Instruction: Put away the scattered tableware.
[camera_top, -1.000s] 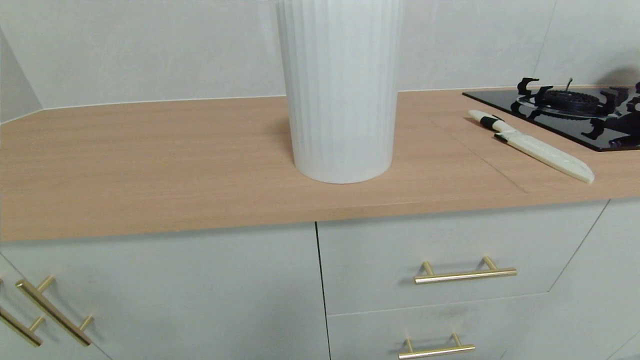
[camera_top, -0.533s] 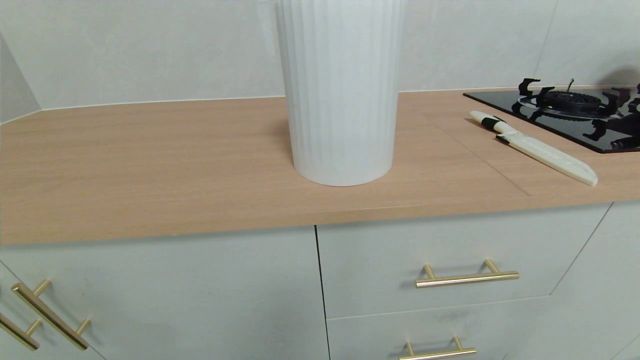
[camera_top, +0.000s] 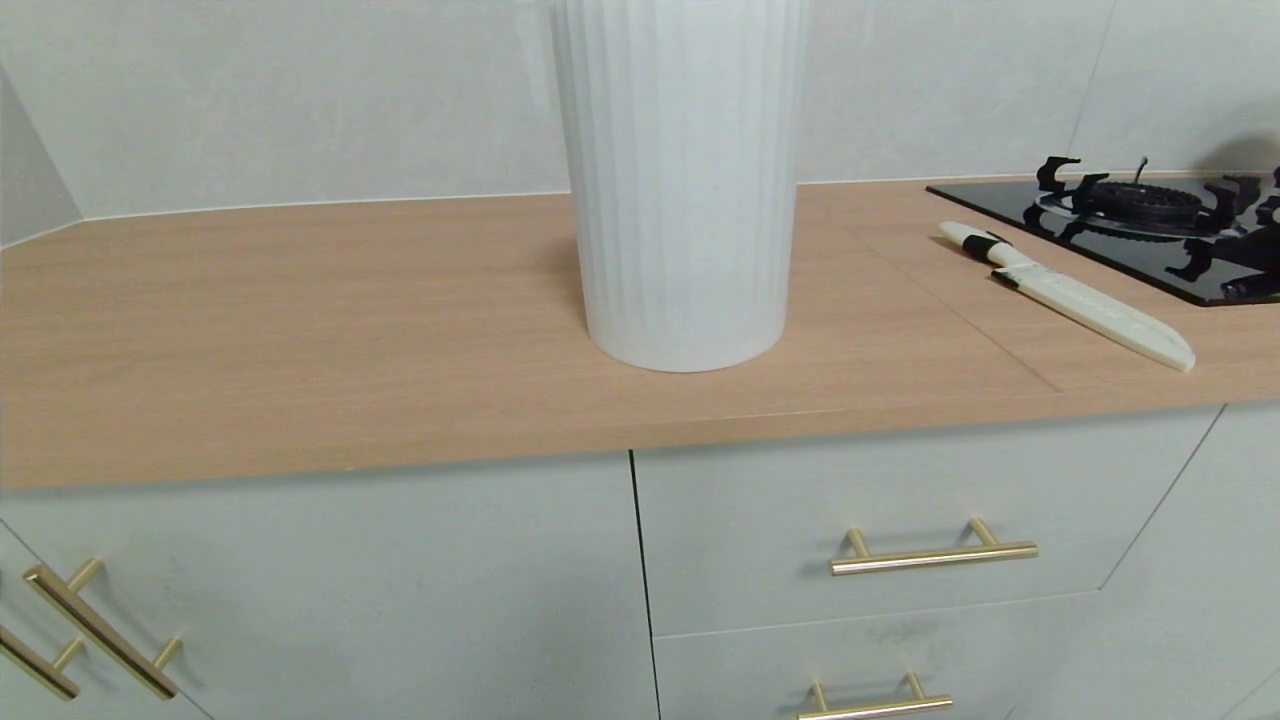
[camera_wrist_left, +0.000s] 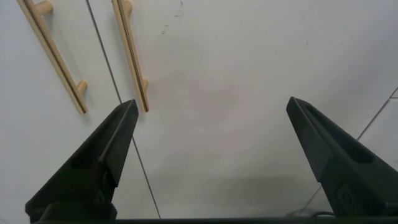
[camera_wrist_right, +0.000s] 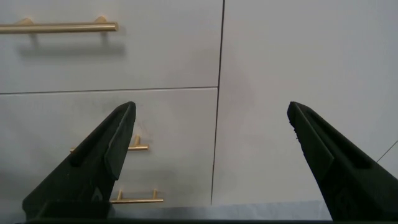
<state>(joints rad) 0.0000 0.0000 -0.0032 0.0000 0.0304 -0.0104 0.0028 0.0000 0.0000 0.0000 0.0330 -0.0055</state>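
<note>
A knife (camera_top: 1070, 297) lies well right of the ribbed holder (camera_top: 683, 200). The left gripper (camera_wrist_left: 211, 102) and right gripper (camera_wrist_right: 211, 106) gape wide, empty.

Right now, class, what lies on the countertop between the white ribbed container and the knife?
Nothing: in the head view, only bare wooden countertop, crossed by a thin seam, separates the white ribbed container from the knife.

Container (camera_top: 683, 190) mid-counter (camera_top: 300, 330), knife (camera_top: 1070, 297) to its right, stove (camera_top: 1150, 230) behind knife, drawers (camera_top: 900, 510) below
</note>
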